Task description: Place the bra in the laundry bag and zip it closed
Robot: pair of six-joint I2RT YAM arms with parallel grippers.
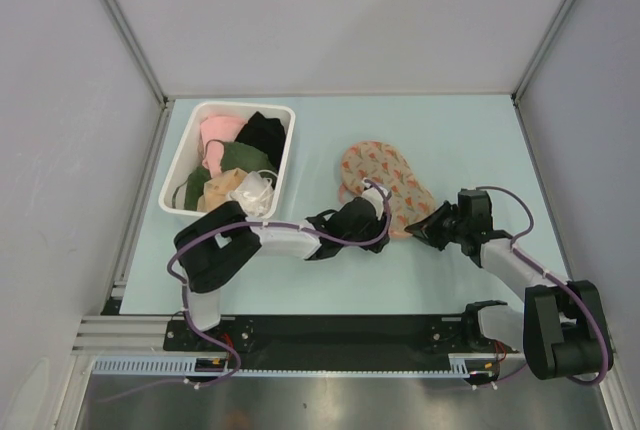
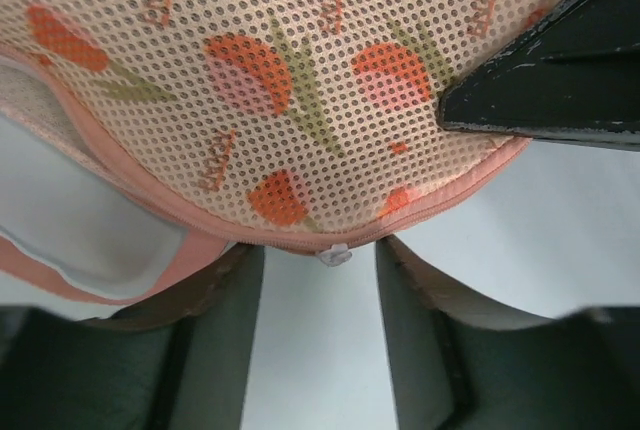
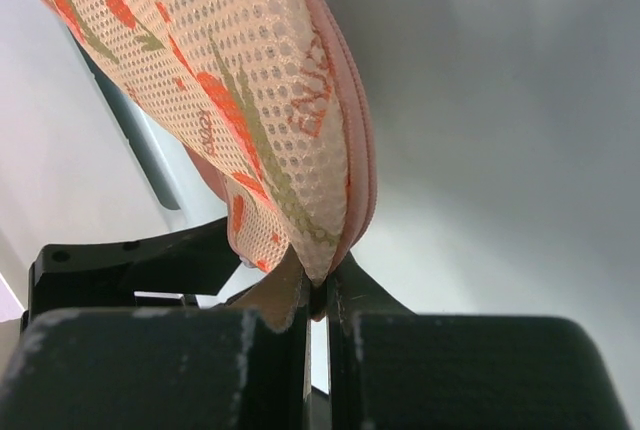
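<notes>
The laundry bag (image 1: 385,182) lies on the table, folded over, its printed mesh up. In the left wrist view the laundry bag (image 2: 300,80) fills the top, and its pink zipper edge still gapes at the left, showing pale lining. My left gripper (image 1: 383,222) is open at the bag's near edge. The small white zipper pull (image 2: 335,253) sits between its fingertips, untouched by my left gripper (image 2: 320,262). My right gripper (image 1: 420,231) is shut on the bag's right edge; in its own view my right gripper (image 3: 318,295) pinches the seam of the laundry bag (image 3: 230,80). The bra is hidden.
A white rectangular bin (image 1: 178,168) stands at the back left, holding pink (image 1: 218,135), black (image 1: 265,135) and green (image 1: 235,158) garments. The right gripper's dark finger (image 2: 560,70) reaches into the left wrist view. Grey walls enclose the table on three sides.
</notes>
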